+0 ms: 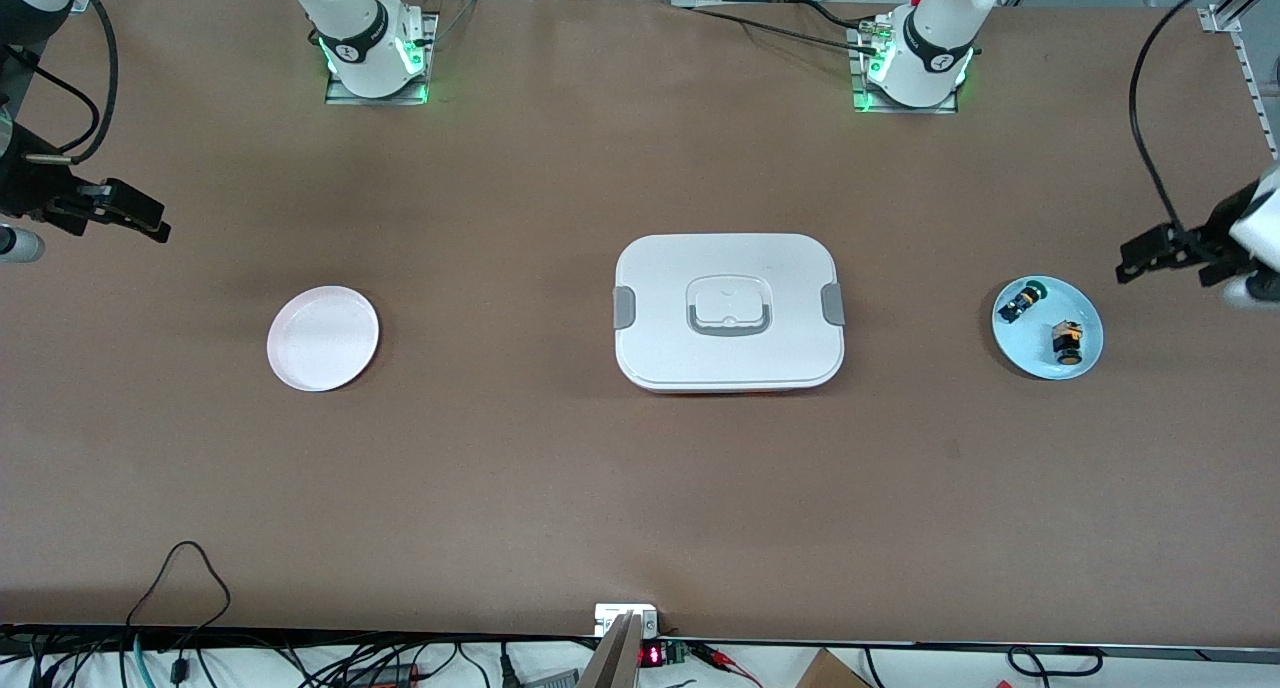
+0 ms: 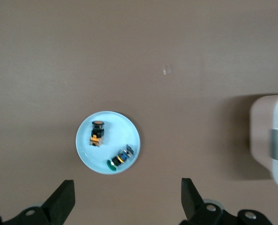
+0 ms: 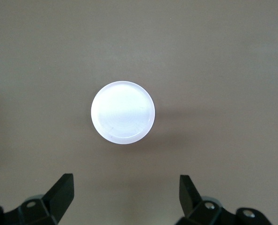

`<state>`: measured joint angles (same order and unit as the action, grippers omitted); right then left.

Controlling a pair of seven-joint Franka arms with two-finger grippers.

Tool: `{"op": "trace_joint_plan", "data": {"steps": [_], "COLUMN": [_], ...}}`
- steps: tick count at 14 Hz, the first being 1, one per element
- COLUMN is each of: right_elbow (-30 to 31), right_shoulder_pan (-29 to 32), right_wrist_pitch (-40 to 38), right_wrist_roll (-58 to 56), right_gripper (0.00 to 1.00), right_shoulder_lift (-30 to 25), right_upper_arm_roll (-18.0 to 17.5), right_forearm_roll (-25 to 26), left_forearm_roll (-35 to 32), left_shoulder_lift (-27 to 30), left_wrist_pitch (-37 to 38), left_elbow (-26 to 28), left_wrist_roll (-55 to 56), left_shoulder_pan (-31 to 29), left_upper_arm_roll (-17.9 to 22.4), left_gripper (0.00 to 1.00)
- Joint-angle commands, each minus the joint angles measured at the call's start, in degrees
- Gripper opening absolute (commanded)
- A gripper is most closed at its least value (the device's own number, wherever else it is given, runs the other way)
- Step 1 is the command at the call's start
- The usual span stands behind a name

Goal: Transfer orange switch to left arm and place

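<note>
The box (image 1: 729, 312) sits at the centre of the front view, lid on, grey latches at both ends. Toward the left arm's end of the table, at the right of the frame, a pale blue plate (image 1: 1085, 320) holds two switches. The orange switch (image 1: 1067, 341) lies on the part of the plate nearer the front camera; the green switch (image 1: 1022, 301) lies just beside it, farther from the camera and closer to the box. The two do not touch. In the left wrist view the same plate (image 2: 85, 140) shows in the lower middle of the frame, with the orange switch (image 2: 97, 133) and the green switch (image 2: 120, 158) on it and a corner of the box (image 2: 270, 140) at the right edge.

The left gripper (image 1: 1165, 252) hangs at the right edge of the front view, over bare table beside the blue plate; its fingers (image 2: 62, 200) are spread wide and hold nothing.

A white plate (image 1: 323, 338) lies at the left centre, toward the right arm's end, well apart from the box. The right gripper (image 1: 125, 213) hangs at the left edge, over bare table beside that plate. Its fingers (image 3: 60, 191) are also wide apart and empty, with the white plate (image 3: 123, 112) in mid-frame of the right wrist view.
</note>
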<state>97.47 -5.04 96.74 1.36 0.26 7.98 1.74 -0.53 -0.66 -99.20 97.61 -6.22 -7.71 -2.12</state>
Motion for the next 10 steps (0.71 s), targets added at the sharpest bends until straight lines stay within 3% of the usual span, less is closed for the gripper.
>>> {"op": "trace_joint_plan", "data": {"steps": [1, 10], "right_elbow": [-1.14, -1.58], "right_shoulder_pan": [-0.94, -1.9], "right_wrist_pitch": [-1.12, -1.91], "right_wrist_roll": [-0.57, -0.75], "right_gripper": [1.0, 1.0], "right_shoulder_lift": [0.89, 1.33], "right_upper_arm_roll": [0.81, 0.64], "right_forearm_roll": [-0.07, -0.07], "left_forearm_roll": [1.58, 1.85], "left_shoulder_lift": [1.89, 1.81], "left_wrist_pitch": [5.41, 6.12], "left_elbow": [-3.3, -4.62], "left_wrist_roll": [4.36, 4.55], "left_shoulder_pan": [1.73, 2.17], "left_upper_arm_roll": [0.36, 0.1], "left_gripper": [1.0, 1.0]}}
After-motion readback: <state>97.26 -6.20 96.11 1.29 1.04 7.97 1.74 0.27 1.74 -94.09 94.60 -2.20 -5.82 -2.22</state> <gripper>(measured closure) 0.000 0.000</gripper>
